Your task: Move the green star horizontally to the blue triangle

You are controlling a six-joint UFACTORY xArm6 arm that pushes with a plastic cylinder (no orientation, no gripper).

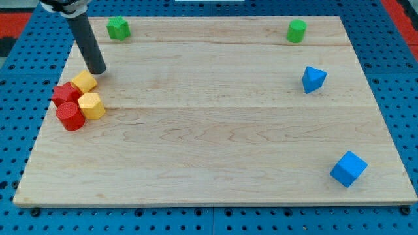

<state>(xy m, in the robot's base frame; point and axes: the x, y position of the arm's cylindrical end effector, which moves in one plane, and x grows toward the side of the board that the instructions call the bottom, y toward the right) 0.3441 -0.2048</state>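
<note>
The green star [118, 27] lies at the view's top left of the wooden board [215, 130]. The blue triangle [313, 79] lies at the right, a little lower than the star. My tip [97, 70] rests on the board below and slightly left of the green star, about a block's width from it, and just above a yellow block [85, 81]. The tip touches no block that I can make out.
A cluster sits at the left edge: a red star-like block [64, 94], a red cylinder [69, 117] and a yellow hexagonal block [91, 106]. A green cylinder [296, 31] stands at the top right. A blue cube [348, 169] lies at the bottom right.
</note>
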